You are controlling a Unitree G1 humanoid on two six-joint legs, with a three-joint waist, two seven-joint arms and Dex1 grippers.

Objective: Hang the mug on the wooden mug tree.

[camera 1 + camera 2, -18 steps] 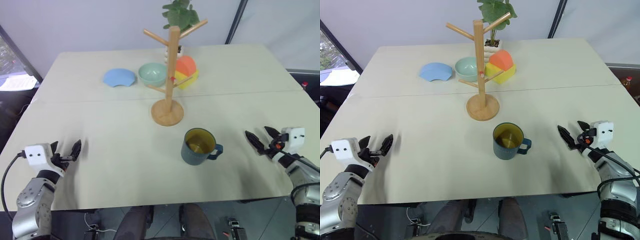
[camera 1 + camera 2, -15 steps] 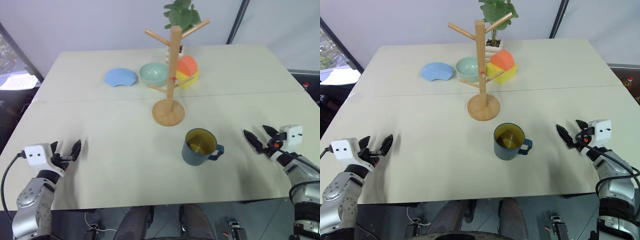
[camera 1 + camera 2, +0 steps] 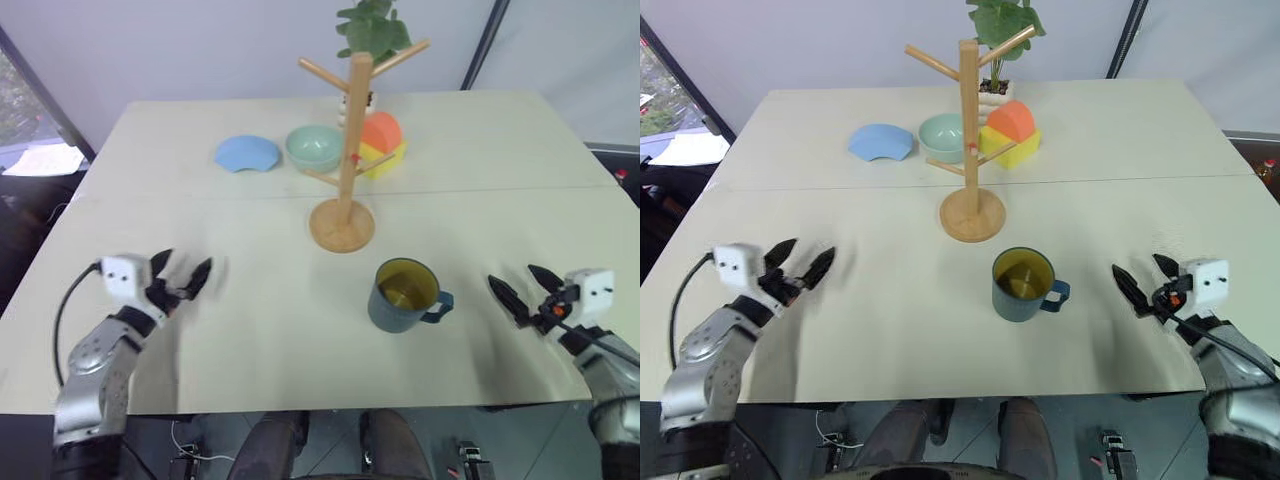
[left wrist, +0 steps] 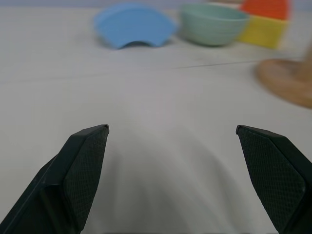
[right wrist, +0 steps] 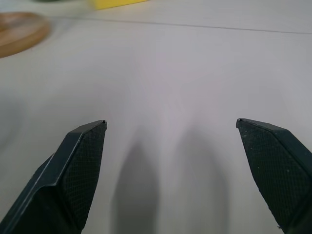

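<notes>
Mug [image 3: 403,296], dark teal with yellow inside, stands upright; both grippers empty, fingers spread.

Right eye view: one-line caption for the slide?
Both grippers, left and right, open and empty over the table; mug stands unhung before the wooden mug tree.

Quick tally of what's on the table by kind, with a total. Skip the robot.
Mugs: 1, the mug
Mug trees: 1, the wooden mug tree
Bowls: 1, the pale green bowl
Blue plate pieces: 1
Orange and yellow blocks: 1
Potted plants: 1
Total: 6
</notes>
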